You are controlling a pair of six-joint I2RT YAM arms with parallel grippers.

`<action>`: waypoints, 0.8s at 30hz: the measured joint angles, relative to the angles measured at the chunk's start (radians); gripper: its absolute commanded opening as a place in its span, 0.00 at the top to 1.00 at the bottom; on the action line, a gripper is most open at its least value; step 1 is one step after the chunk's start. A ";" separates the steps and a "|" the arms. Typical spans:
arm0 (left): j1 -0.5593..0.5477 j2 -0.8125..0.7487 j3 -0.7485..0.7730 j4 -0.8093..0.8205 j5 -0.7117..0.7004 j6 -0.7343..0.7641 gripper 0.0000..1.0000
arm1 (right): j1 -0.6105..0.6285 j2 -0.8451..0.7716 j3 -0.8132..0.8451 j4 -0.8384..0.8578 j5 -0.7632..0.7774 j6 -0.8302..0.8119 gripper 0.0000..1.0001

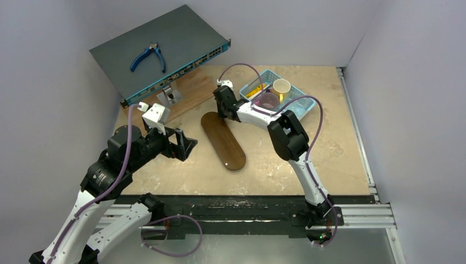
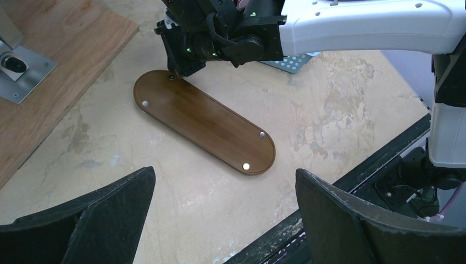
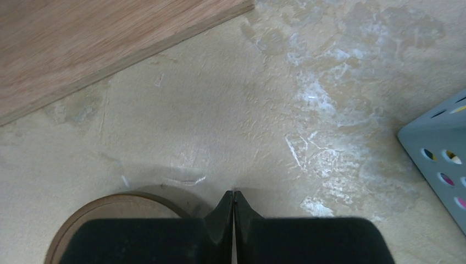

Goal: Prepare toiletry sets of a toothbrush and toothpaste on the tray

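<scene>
A: Largest first?
B: Table, pale mottled stone-look top, matte. Far left, flat grey metal box, ports along its front edge, lying tilted over a raw wood board.

A: Tray?
B: Tray, mid-table, flat on the stone. Dark brown wood, smooth, long oval with rounded ends, pale dots near each end. Runs diagonally, far end toward the board, near end toward the arm bases. Bare on top.

A: Against the grippers?
B: Right gripper down at the tray's far end, tips right at the rim. From the right wrist, tray rim curving just left of the tips. Touching or just clear: cannot tell. Left gripper near the tray's left side, apart from it, facing it.

A: Basket?
B: Basket, light blue perforated plastic, right of the tray's far end, close behind the right wrist.

A: Openings?
B: Right fingers black, wedge-shaped, pressed together, nothing pinched. Left fingers black, scuffed, spread wide, nothing between.

A: Small items?
B: In the basket, a purple cup and a cream cup, both upright. On the box, blue-handled pliers.
</scene>
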 measured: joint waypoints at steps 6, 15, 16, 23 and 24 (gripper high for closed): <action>0.000 0.000 0.000 0.000 0.000 0.000 0.02 | 0.000 -0.027 -0.061 0.053 -0.084 -0.038 1.00; 0.000 0.000 0.000 0.000 0.000 0.000 0.02 | 0.010 -0.077 -0.151 0.115 -0.220 -0.122 1.00; 0.000 0.000 0.000 0.000 0.000 0.000 0.02 | 0.014 -0.084 -0.162 0.118 -0.230 -0.131 1.00; 0.000 0.000 0.000 0.000 0.000 0.000 0.02 | 0.053 -0.138 -0.212 0.153 -0.301 -0.216 1.00; 0.000 0.000 0.000 0.000 0.000 0.000 0.02 | 0.061 -0.145 -0.218 0.161 -0.312 -0.231 1.00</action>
